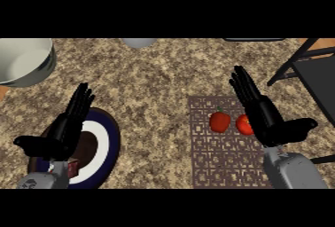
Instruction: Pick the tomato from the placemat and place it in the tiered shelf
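Speckled brown granite-patterned worktop (pixel 163 75) fills the view, carrying one brown placemat with a pale fretwork pattern (pixel 226 155) at the right. Two red things lie on the placemat near its upper end: one glossy red pepper-like piece with a small green stem (pixel 220 122), and just beside it, to the right, one round red tomato (pixel 244 124), partly hidden behind the right hand (pixel 265 119). That black right hand hangs over the placemat's right edge with its fingers straight and together, thumb spread to the right, grasping nothing; whether it touches the tomato cannot be told. One dark metal tiered shelf (pixel 307 75) stands at the right edge, well apart from the tomato. At the left, one round plate with dark blue and white rings (pixel 104 142) lies on the worktop, and the black left hand (pixel 62 133) rests above it, fingers straight and up, empty. One large white bowl (pixel 23 62) sits at the upper left corner, and one pale grey rounded object (pixel 138 42) is cut off by the top edge.
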Robot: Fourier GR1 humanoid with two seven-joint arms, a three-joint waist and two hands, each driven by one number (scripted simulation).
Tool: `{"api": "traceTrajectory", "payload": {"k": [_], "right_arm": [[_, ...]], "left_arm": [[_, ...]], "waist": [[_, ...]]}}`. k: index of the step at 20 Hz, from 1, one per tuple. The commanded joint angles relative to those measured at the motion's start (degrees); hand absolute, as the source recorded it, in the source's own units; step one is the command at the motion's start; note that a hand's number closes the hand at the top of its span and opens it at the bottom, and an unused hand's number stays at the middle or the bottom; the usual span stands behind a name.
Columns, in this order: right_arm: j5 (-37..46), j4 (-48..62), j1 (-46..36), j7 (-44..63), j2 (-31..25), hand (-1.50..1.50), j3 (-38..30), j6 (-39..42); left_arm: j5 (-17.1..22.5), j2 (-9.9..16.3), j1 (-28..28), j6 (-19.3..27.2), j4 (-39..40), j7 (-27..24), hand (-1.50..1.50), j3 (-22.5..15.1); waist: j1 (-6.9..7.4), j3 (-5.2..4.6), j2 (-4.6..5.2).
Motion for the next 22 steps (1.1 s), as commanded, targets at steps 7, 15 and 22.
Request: {"api": "traceTrajectory", "payload": {"k": [7,15,22], "right_arm": [[21.71,12.18,-2.04,-0.78,-12.3,1.5,-4.12,-10.99],[36.92,8.56,7.34,-0.93,6.33,-1.5,9.0,-30.13],[58.98,3.14,6.44,23.82,-3.33,-1.5,10.02,-27.49]], "left_arm": [[-1.68,7.27,5.22,0.95,5.91,6.04,0.0,6.04],[-1.51,7.76,6.41,-1.63,7.11,7.98,0.0,7.04],[-1.02,8.96,5.69,-1.48,6.63,10.86,0.0,8.68]], "waist": [[-0.96,-1.85,1.32],[0.44,-0.68,0.47],[-0.74,-0.96,0.11]]}}
